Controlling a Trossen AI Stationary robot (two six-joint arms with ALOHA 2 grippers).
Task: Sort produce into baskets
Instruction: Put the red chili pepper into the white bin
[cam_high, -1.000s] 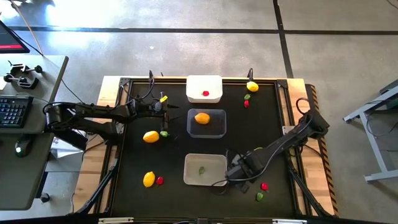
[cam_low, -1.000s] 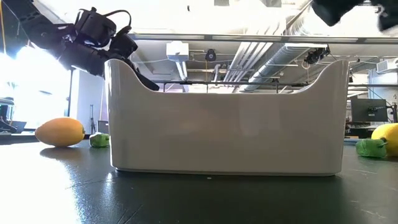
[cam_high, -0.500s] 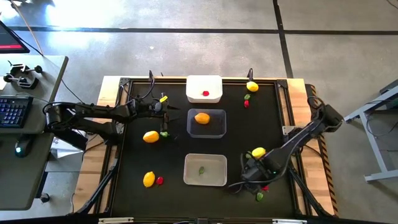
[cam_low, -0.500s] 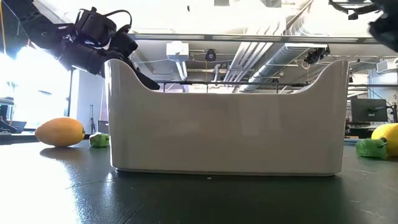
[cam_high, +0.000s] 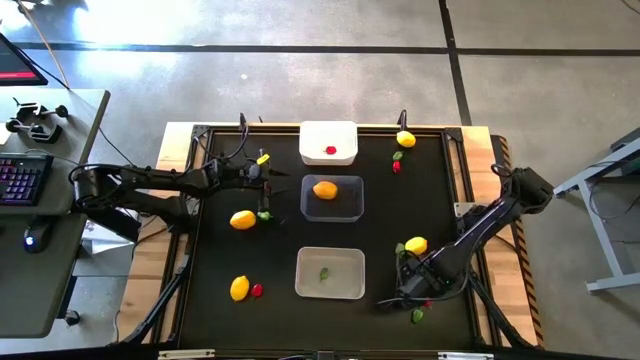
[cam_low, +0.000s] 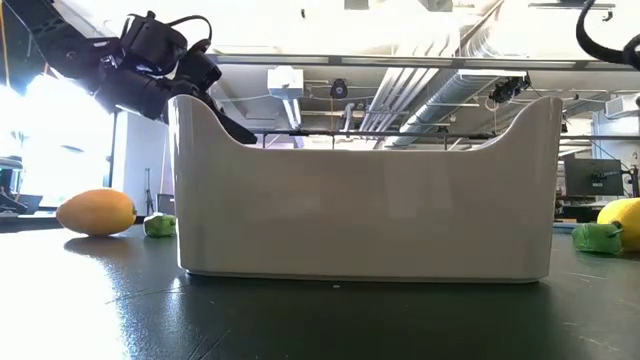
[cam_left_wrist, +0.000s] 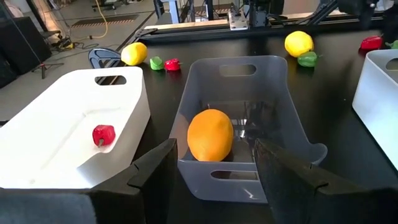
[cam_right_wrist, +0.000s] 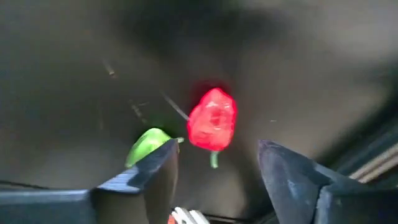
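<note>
Black tabletop (cam_high: 230, 270) fills my overhead view; my right wrist camera reveals the red berry (cam_right_wrist: 212, 121) and green leaf (cam_right_wrist: 147, 146) beyond my right gripper (cam_right_wrist: 217, 171), fingers spread, empty. My left gripper (cam_left_wrist: 211, 165) hangs open toward the clear basket (cam_left_wrist: 273, 106) holding a lemon (cam_left_wrist: 210, 135).

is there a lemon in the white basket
No, the white basket holds only a red berry piece; the orange lemon lies in the clear basket beside it.

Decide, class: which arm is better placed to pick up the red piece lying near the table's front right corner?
The right. Its open gripper hangs directly over the red piece, which sits between its fingers. The left gripper is across the table, facing the clear tray.
</note>
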